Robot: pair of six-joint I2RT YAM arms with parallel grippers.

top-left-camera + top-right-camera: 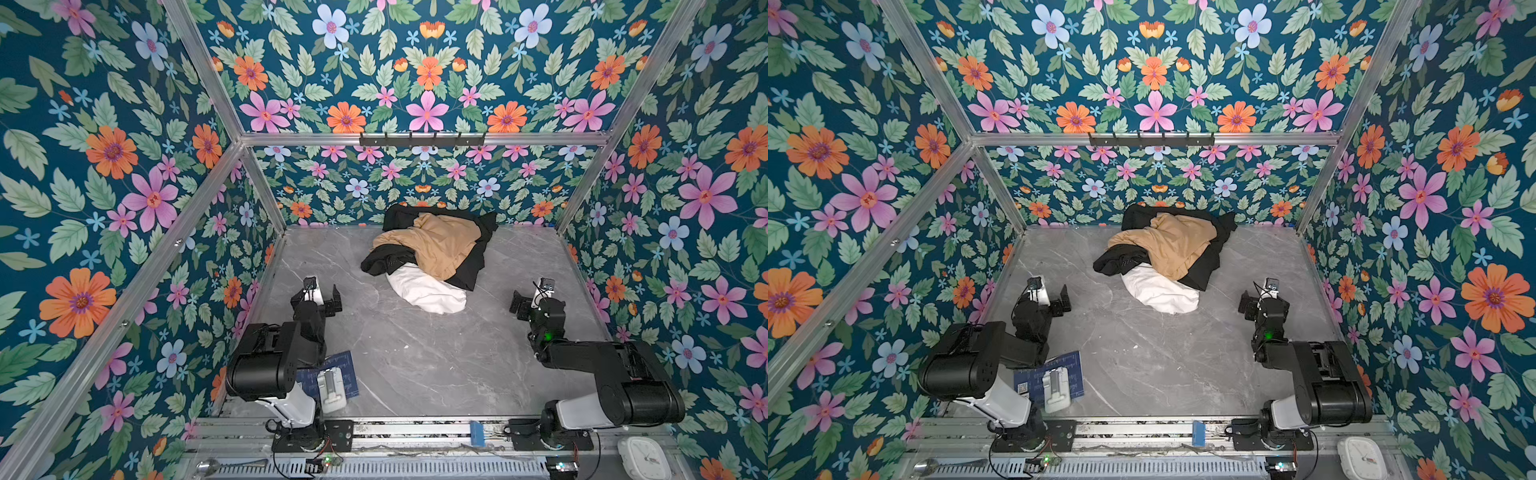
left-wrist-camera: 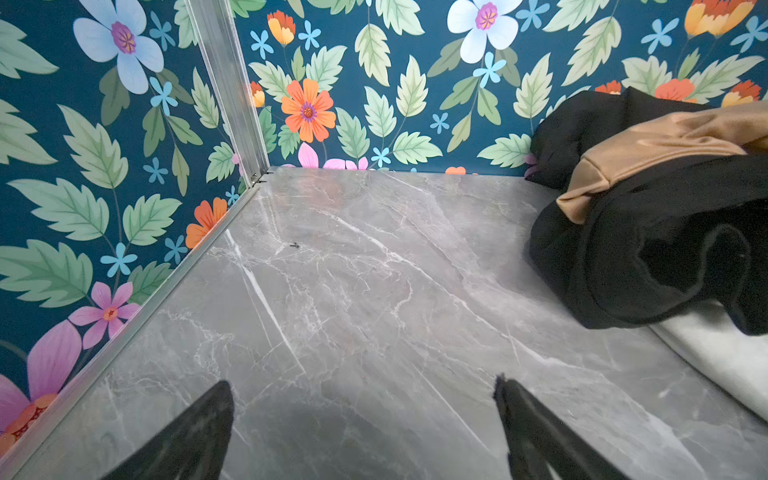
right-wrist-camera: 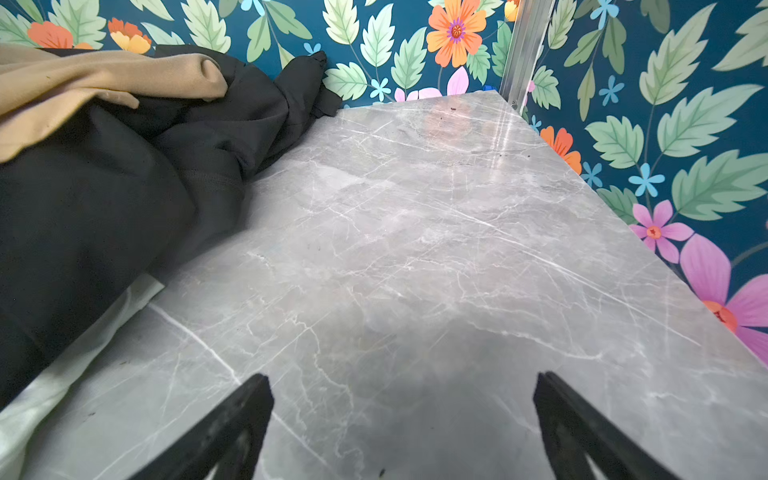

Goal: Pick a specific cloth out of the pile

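Note:
The pile [image 1: 432,249] lies at the back middle of the grey marble table [image 1: 415,365], in both top views. A tan cloth [image 1: 436,245] tops black garments [image 1: 380,262]. The white cloth [image 1: 426,293] [image 1: 1160,294] sticks out from under them at the pile's near edge, partly covered. My left gripper [image 1: 326,291] [image 2: 362,382] stands open to the left of the pile, nothing between its fingers. The right gripper [image 1: 532,297] [image 3: 403,375] is open too, to the right of the pile. Each wrist view catches an edge of the white cloth [image 2: 723,357] [image 3: 62,374] beneath black fabric.
A blue card with a white device [image 1: 332,380] lies by the left arm's base. A white clock [image 1: 640,457] sits at the front right corner. A black hook rack [image 1: 422,139] hangs on the back rail. Flowered walls with aluminium posts enclose the table.

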